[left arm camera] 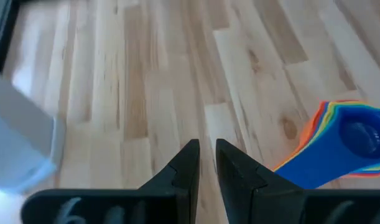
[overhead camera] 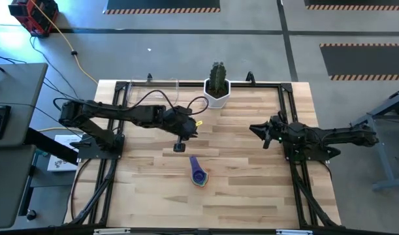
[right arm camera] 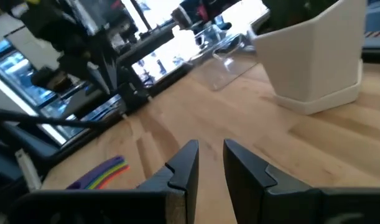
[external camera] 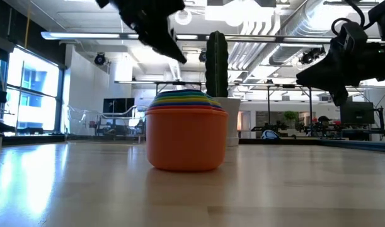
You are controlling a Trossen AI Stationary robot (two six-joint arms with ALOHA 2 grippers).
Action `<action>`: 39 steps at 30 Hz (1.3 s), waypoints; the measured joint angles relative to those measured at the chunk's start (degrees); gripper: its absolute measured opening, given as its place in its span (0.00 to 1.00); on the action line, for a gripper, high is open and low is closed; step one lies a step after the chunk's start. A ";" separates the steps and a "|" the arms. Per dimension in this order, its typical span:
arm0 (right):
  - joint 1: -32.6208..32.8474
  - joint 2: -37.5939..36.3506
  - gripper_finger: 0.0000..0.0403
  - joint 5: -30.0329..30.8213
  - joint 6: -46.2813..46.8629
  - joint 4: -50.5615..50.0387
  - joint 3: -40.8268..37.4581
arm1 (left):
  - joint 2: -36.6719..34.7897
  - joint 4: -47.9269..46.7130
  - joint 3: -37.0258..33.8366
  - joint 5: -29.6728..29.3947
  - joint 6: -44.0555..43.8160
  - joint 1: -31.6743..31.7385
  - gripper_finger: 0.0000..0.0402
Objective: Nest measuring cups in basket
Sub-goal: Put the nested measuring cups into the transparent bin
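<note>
The measuring cups (overhead camera: 198, 175) stand nested in one stack on the bare table, near its middle. The orange outermost cup (external camera: 186, 142) rests upright on its base, and the handles (left arm camera: 301, 163) fan out together, the blue one on top. The clear basket (overhead camera: 153, 87) sits at the far edge, left of a white cactus pot, with no cup in it. My left gripper (overhead camera: 179, 147) hangs above the table just far-left of the stack, fingers (left arm camera: 190, 163) close together with nothing between them. My right gripper (overhead camera: 255, 128) is drawn back at the right side, raised, also shut on nothing (right arm camera: 210, 155).
The white hexagonal cactus pot (overhead camera: 217, 92) stands at the middle of the far edge, right beside the basket (right arm camera: 224, 53). Black frame rails run along the table's left, right and far edges. Bare wood lies around the stack and toward the near edge.
</note>
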 joint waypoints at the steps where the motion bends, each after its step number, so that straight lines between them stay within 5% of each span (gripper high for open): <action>1: 0.00 0.00 0.17 -0.33 -0.02 -0.01 0.00 | 0.00 -0.48 0.78 0.02 1.26 -0.30 0.11; 12: 0.00 0.00 0.17 -0.95 -0.02 0.00 -0.02 | -0.04 -6.08 7.67 2.38 21.17 -5.00 0.11; 39: -0.02 0.00 0.17 -0.94 -0.02 0.00 -0.07 | 3.42 -10.10 8.27 1.94 37.34 -12.30 0.11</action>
